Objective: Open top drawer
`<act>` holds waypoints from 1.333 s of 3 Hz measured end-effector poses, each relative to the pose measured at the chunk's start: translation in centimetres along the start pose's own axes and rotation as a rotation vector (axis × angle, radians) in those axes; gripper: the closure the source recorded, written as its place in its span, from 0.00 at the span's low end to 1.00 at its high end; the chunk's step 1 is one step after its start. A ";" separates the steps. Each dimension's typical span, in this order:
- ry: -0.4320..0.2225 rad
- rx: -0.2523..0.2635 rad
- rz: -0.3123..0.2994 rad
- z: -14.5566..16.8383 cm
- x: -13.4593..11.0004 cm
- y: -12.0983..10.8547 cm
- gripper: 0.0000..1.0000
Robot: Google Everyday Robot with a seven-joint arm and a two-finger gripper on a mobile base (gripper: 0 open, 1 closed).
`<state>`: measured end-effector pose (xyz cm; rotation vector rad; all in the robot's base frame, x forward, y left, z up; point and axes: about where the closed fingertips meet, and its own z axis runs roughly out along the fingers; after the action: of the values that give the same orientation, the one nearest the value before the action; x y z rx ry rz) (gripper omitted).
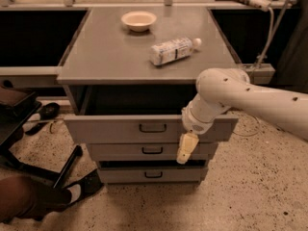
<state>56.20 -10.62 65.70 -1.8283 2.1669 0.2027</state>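
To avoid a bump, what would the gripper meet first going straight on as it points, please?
The gripper, below the top drawer, points down: probably the bottom drawer or floor; depth unclear.
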 end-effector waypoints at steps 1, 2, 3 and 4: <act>0.009 -0.033 -0.010 -0.5 0.1 2.4 0.00; 0.009 -0.034 -0.010 -0.5 0.1 2.4 0.00; -0.003 -0.069 0.027 -0.1 0.4 2.8 0.00; -0.005 -0.083 0.040 -0.4 0.4 3.3 0.00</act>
<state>52.87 -10.49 65.69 -1.8274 2.2247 0.3103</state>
